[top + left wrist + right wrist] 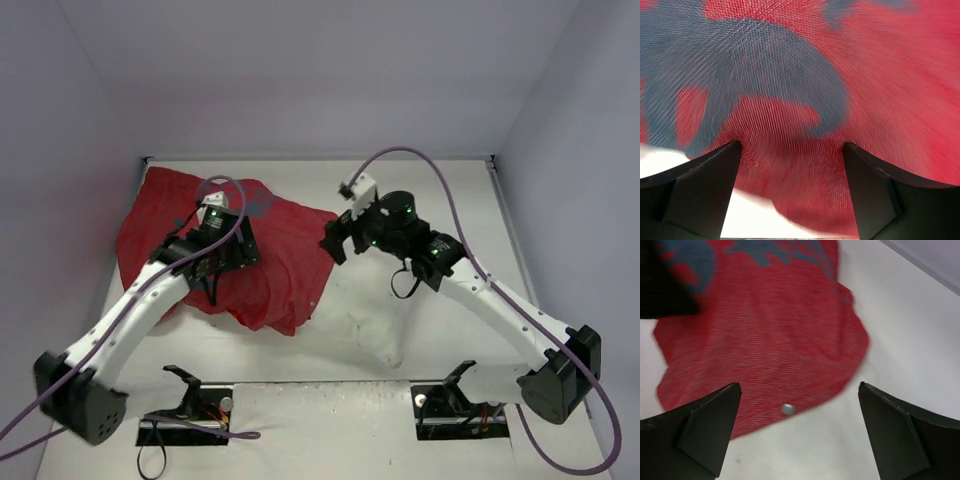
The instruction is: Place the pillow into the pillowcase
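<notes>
Looking down on the table (400,330): got the pillowcase (290,255) crumpled toward 10 o'clock. Faint sign of the pillow, white on white, right of the red, under the right arm. Got the left gripper (792,145) spread wide, empty, right over the cloth; right gripper (800,385) spread too, at its 3 o'clock edge. Could pinch both layers together and seal the mouth, since can't find the opening. Blurry wrist views, plus some tiny grey dot (787,409).

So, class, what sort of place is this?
Probably a robotics lab test cell: left arm and right arm bolted to a white table, plain walls around it, a red pillowcase laid out.
</notes>
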